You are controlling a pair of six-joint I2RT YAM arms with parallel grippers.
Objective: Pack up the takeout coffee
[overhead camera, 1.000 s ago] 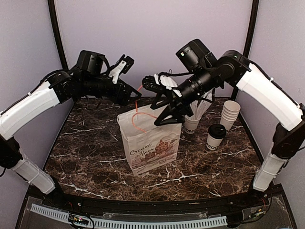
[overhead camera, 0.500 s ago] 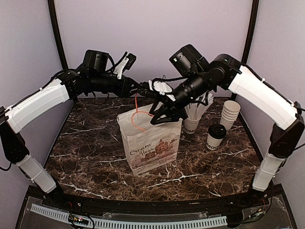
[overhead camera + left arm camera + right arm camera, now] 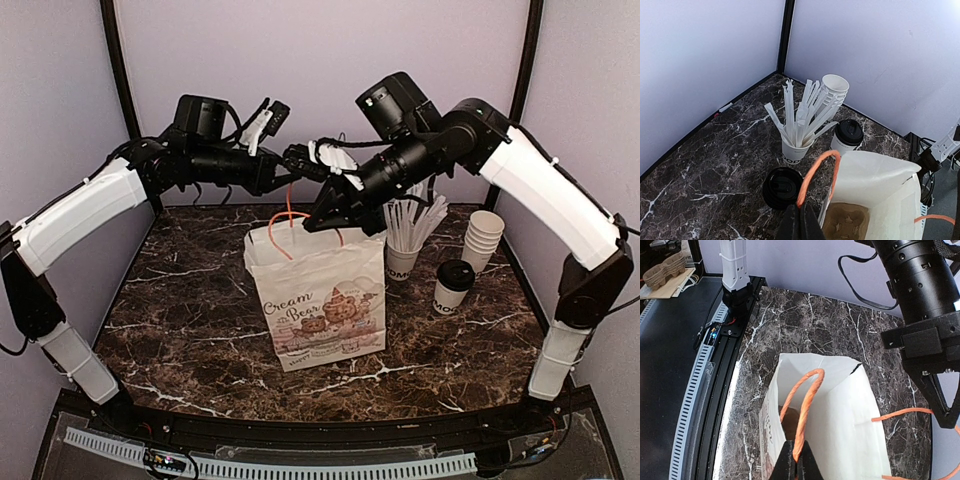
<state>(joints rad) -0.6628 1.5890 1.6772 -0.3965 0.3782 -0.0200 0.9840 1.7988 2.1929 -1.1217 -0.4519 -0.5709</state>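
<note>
The takeout coffee [image 3: 454, 286], a white cup with a black dome lid, stands on the table right of the white paper bag [image 3: 322, 300]; the left wrist view shows the takeout coffee [image 3: 847, 138] just behind the bag [image 3: 880, 200]. My left gripper [image 3: 295, 183] is shut on one orange handle [image 3: 816, 176] above the bag's rear edge. My right gripper [image 3: 311, 226] is shut on the other orange handle [image 3: 808, 405]. The bag's mouth is held open between them. A brown cardboard carrier [image 3: 846, 223] lies at the bottom of the bag.
A white cup of white sticks [image 3: 403, 250] stands behind the bag's right side, with a stack of lidless white cups [image 3: 484, 238] further right. A stack of black lids [image 3: 782, 187] sits behind the bag. Purple walls enclose the marble table [image 3: 180, 300].
Both grippers have shut on the bag's orange handles. The handles were pulled up and apart, and the bag now stands straighter with its printed face to the front.
</note>
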